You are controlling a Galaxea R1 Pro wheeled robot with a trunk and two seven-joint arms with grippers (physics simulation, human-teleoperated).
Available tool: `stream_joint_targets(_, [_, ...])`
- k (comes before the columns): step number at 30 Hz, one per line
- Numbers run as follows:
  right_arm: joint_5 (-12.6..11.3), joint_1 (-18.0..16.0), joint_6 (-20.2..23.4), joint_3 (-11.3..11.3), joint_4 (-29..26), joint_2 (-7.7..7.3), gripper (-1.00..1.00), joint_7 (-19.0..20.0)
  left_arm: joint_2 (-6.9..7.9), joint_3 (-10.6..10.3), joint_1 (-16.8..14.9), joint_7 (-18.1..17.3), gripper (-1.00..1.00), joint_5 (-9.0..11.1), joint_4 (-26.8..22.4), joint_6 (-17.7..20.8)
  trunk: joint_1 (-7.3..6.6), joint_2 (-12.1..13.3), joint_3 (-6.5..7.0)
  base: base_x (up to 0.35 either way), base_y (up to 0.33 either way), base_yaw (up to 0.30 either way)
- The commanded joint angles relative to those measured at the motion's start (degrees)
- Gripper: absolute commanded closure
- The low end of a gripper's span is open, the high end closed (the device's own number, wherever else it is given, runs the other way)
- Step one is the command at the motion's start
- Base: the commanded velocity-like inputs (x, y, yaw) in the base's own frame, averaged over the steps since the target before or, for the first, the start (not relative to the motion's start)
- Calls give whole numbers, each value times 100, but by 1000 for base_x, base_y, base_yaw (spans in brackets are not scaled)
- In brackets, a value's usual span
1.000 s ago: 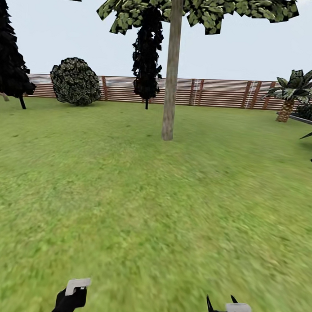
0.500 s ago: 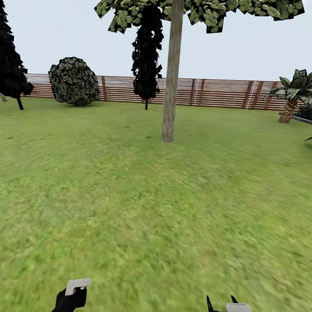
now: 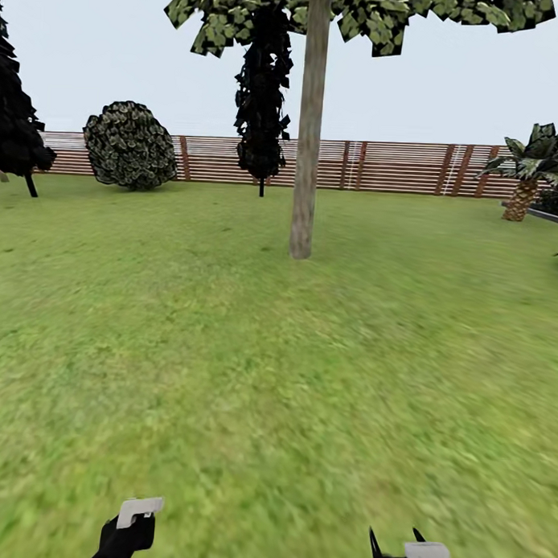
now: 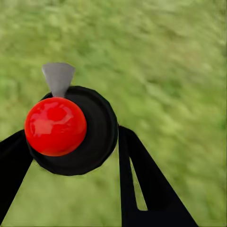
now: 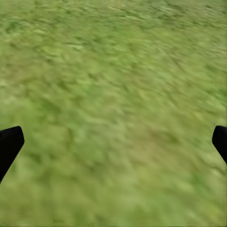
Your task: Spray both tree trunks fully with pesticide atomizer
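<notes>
Left gripper (image 4: 71, 142) pinches the pesticide atomizer (image 4: 56, 126); tree trunk (image 3: 308, 127) stands well ahead, probably slightly rightward; right gripper (image 5: 113, 142) spread, empty.

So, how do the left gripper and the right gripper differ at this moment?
The left gripper is shut on the pesticide atomizer, whose red top sits between its fingers, while the right gripper holds nothing. The left gripper's fingers stand close together; the right gripper's are spread wide, open. Both hang low over the green lawn.
</notes>
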Motion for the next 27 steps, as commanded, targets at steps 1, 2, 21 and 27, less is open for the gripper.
stream_joint_targets(1, [-1,-4,-14,1,4,0,-100,8,0,-1,-3,4,100,25,4,-19,2,-2,-5,339,0,0])
stream_joint_targets(2, [-1,-3,-14,1,4,0,-100,8,0,-1,-3,5,100,24,4,-19,2,-2,-5,339,0,0])
stream_joint_targets(21, [-1,-2,-14,1,4,-3,-100,8,0,-1,-3,6,100,23,4,-19,2,-2,-5,339,0,0])
stream_joint_targets(27, [-1,-1,-14,1,4,-4,-100,8,0,-1,-3,6,100,23,4,-19,2,-2,-5,339,0,0])
